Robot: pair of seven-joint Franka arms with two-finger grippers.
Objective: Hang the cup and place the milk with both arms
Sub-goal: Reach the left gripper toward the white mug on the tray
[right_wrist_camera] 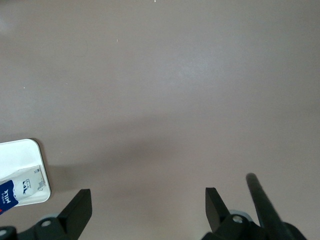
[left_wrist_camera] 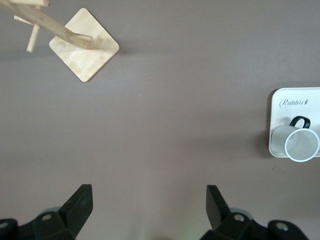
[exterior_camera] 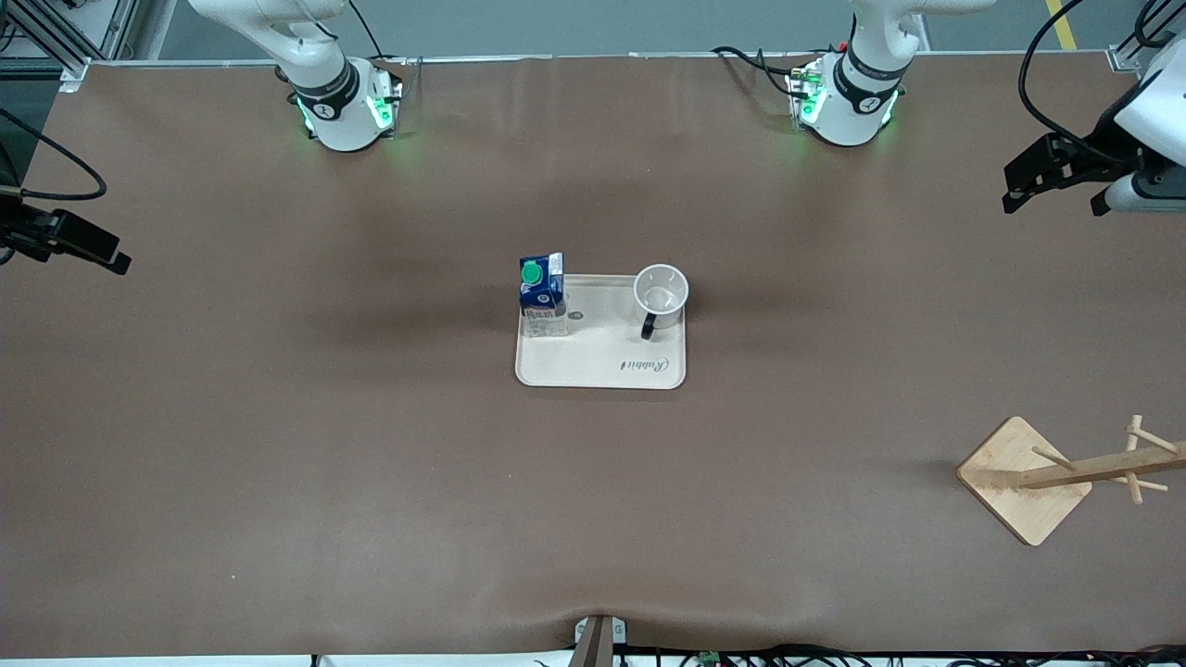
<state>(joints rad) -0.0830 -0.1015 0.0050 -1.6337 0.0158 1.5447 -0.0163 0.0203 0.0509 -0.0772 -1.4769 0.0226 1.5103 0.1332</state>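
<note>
While both grippers hung spread and empty, left gripper (exterior_camera: 1056, 181) and right gripper (exterior_camera: 69, 243) well apart from the tray (exterior_camera: 600, 371), the cup (exterior_camera: 661, 295) and milk (exterior_camera: 542, 296) stood on it; the light, rigid cup looked best pinched at its rim.

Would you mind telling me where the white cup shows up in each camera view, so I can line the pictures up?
Front view: the cup stands upright near the picture's centre, on the tray's corner toward the left arm's end, farther from the camera.
Left wrist view: the cup is at the right edge, seen from above, on the tray.
Right wrist view: the cup is not in it.
Shared landmark: the tray, whose corner also shows in the right wrist view.
</note>
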